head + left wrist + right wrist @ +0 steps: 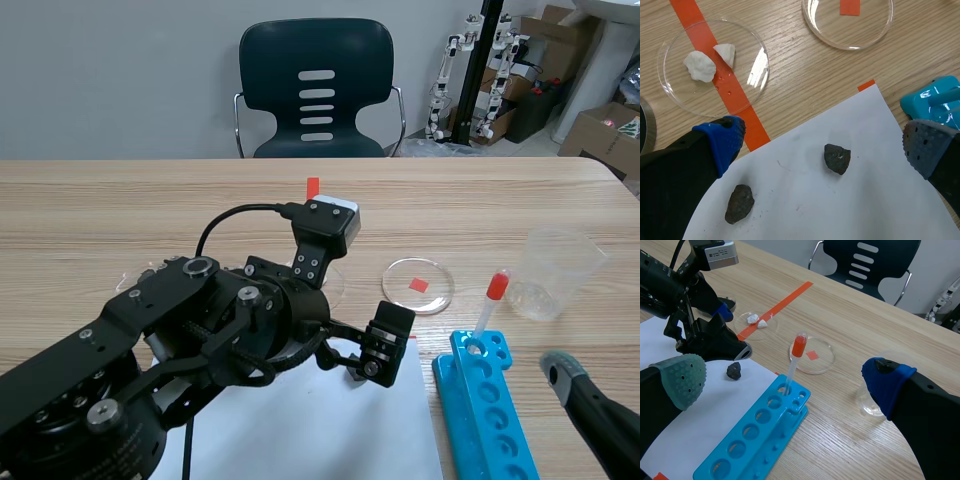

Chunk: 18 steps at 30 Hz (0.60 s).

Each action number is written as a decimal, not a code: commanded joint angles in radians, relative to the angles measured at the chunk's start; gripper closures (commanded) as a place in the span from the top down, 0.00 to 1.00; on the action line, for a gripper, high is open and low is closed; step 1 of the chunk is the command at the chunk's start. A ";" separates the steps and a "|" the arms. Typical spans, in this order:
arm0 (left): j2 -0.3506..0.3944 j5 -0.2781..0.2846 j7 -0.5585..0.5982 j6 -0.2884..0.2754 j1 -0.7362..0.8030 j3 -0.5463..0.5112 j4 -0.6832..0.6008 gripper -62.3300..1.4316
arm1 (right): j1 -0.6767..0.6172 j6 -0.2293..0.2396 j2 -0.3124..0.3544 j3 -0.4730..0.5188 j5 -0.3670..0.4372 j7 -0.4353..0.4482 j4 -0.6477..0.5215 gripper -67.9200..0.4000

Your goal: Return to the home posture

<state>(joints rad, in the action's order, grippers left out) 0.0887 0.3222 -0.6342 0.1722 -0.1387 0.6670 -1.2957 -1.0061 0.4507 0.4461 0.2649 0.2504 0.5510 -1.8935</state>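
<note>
Black left arm (200, 330) likely not yet home; retraction left.
L gripper (826, 142) wide open, empty, over white paper sheet (865, 200) w/ 2 dark rocks (836, 158); R gripper (786, 377) wide open, empty, by blue plastic tube rack (760, 435).

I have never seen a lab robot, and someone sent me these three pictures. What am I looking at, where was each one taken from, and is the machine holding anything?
This is a robot with two black arms working at a wooden table. The wide picture comes from a camera set between the arms. The other two come from cameras on the wrists, each looking down past its own gripper.

The left gripper hangs open over a white paper sheet with two dark stones lying on it. Ahead of it are a clear dish holding two white lumps and an empty dish.

The right gripper is open too. Ahead of it is a blue rack with a red-capped dropper standing in it, and a clear cup is close by.

Neither gripper holds anything.
</note>
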 commanded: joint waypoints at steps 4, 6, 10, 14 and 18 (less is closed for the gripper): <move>-0.002 0.003 0.018 -0.003 -0.002 -0.001 -0.002 1.00 | 0.006 -0.001 0.008 0.002 0.011 0.012 -0.014 1.00; 0.002 0.006 0.018 -0.010 -0.002 -0.001 -0.002 1.00 | 0.006 -0.001 0.008 0.002 0.011 0.012 -0.014 1.00; 0.028 0.044 0.069 -0.057 0.005 -0.001 -0.003 1.00 | 0.006 -0.001 0.008 0.002 0.010 0.012 -0.014 1.00; 0.069 0.068 0.204 -0.126 0.035 -0.001 -0.006 1.00 | 0.006 -0.001 0.008 0.002 0.011 0.012 -0.014 1.00; 0.125 0.068 0.332 -0.179 0.073 -0.001 -0.035 1.00 | 0.006 -0.001 0.008 0.002 0.011 0.012 -0.014 1.00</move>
<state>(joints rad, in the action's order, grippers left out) 0.2043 0.3874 -0.3225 -0.0032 -0.0727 0.6670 -1.2984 -1.0061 0.4507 0.4461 0.2649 0.2504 0.5484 -1.8935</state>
